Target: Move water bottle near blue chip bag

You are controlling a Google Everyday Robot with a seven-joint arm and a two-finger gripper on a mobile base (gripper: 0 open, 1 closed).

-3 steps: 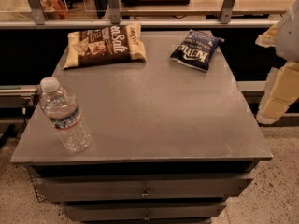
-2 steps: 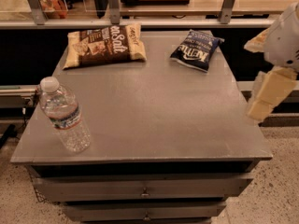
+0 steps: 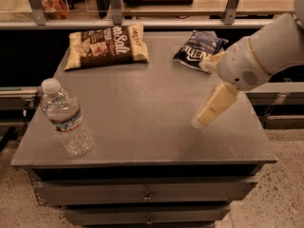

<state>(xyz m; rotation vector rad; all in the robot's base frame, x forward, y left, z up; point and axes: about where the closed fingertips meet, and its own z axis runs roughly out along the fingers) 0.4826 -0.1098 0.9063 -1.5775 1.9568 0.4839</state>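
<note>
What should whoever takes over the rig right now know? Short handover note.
End effector: above the right side of the grey table top, just in front of the blue bag, nothing seen in it.
Small clear plastic water bottle: front-left corner, far from the end effector.
Small dark navy blue chip bag: back right.
Tan and brown chip bag: back left.
Done: nothing yet.
Left: reach across, grasp the bottle, set it beside the blue bag.
</note>
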